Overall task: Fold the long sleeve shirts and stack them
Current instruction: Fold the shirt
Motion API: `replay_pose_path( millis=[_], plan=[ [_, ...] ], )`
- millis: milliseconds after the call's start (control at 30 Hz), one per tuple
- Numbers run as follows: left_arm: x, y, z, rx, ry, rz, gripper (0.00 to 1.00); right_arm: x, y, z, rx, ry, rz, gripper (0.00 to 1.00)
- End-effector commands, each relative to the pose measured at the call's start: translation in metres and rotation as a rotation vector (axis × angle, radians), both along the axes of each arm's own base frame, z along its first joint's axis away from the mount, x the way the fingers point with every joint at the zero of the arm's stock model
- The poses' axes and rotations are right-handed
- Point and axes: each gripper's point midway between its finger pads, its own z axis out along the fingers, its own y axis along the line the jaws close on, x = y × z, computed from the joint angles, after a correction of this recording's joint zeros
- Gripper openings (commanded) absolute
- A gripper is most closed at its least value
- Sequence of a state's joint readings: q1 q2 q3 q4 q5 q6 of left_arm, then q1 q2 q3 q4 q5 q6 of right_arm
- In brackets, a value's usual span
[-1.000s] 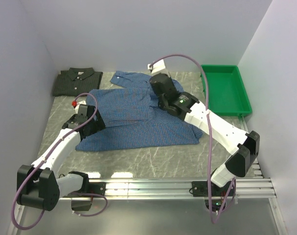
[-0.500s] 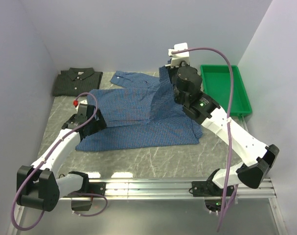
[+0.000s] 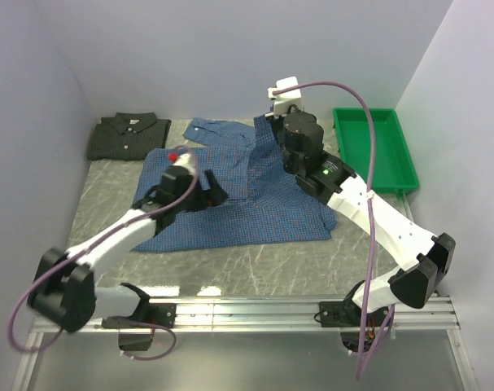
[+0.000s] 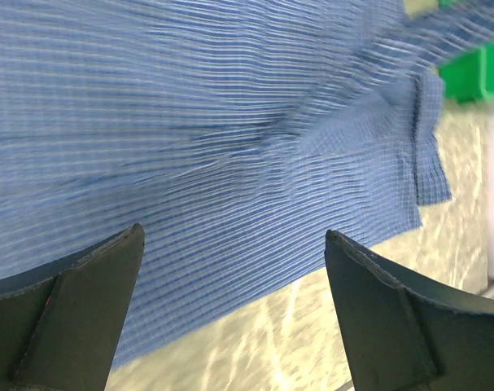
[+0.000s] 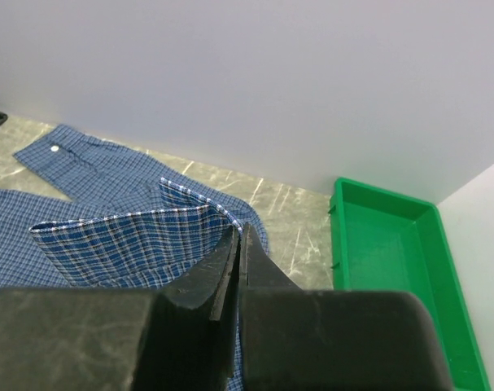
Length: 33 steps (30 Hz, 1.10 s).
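Blue check cloth, pinched: right gripper (image 5: 237,236), jaws fully closed on the far-right edge of the blue shirt (image 3: 230,204). That edge was already lifted a second ago and is now raised higher off the marble table (image 3: 255,265) near the green tray (image 3: 375,155), so the side fold appears under way. Left gripper (image 4: 232,236) has its jaws wide apart and holds nothing; it has moved from the shirt's left edge to above its middle. Dark green-grey shirt (image 3: 126,134) lies folded, far left.
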<state>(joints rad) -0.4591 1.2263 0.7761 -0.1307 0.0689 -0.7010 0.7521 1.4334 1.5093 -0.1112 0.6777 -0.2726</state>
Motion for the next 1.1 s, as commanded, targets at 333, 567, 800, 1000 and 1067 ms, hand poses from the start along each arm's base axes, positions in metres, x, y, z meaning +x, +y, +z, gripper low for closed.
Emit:
replay_pose_path(
  millis=[333, 567, 800, 1000, 1067],
  plan=[
    [0.083, -0.107, -0.033, -0.052, -0.104, -0.099, 0.99, 0.000, 0.002, -0.003, 0.043, 0.012, 0.028, 0.00],
    [0.107, -0.093, -0.080, 0.075, -0.010, 0.037, 0.94, -0.010, -0.003, -0.004, 0.065, 0.027, 0.044, 0.00],
    [0.109, -0.091, -0.098, 0.060, 0.064, 0.090, 0.94, -0.032, -0.015, -0.018, 0.099, 0.067, 0.061, 0.00],
    [0.107, -0.098, -0.086, -0.002, 0.087, 0.077, 0.98, -0.047, -0.019, -0.029, 0.116, 0.109, 0.090, 0.00],
    [0.105, -0.099, -0.072, -0.020, 0.078, 0.072, 0.99, -0.051, -0.018, -0.036, 0.123, 0.137, 0.104, 0.00]
  ],
)
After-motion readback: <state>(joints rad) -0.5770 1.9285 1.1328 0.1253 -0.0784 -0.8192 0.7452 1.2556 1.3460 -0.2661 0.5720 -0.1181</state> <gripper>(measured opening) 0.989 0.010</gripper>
